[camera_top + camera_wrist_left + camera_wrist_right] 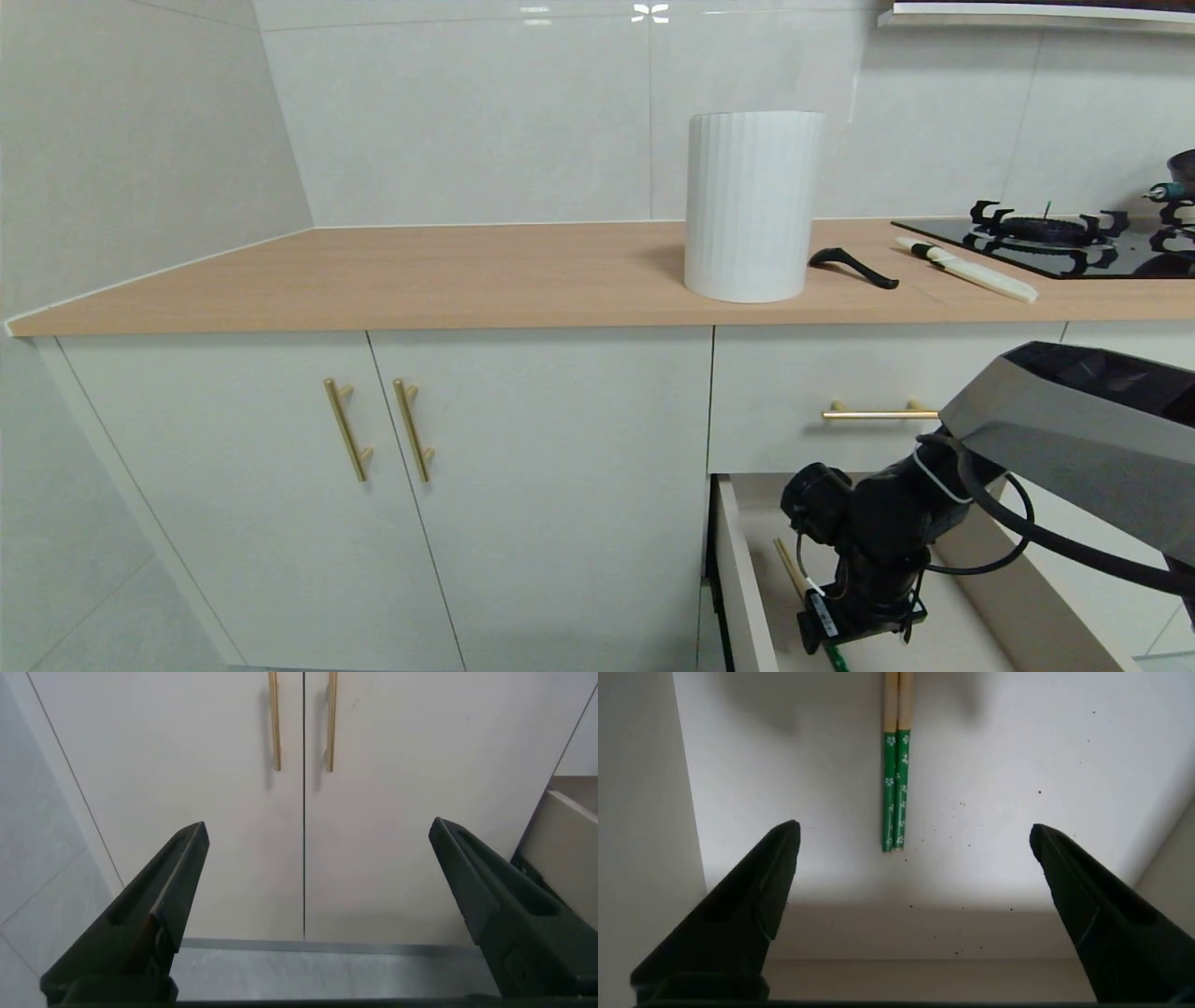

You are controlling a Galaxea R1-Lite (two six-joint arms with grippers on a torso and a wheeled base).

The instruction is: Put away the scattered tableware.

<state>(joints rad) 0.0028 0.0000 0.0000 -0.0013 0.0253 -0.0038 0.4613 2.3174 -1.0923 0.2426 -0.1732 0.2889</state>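
The right gripper (913, 831) is hanging in the open drawer (744, 569), jaws apart and holding nothing. The chopsticks (895, 775) are lying just ahead, pointing lengthwise away from it.

Head cam overlooks counter (467, 280), drawer (745, 579); R wrist cam inside drawer, L facing cupboard doors (392, 812).

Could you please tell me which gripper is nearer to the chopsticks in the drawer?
Right. The right gripper is open inside the drawer, close to the chopsticks; the left gripper is outside it, open, facing the cabinet doors.
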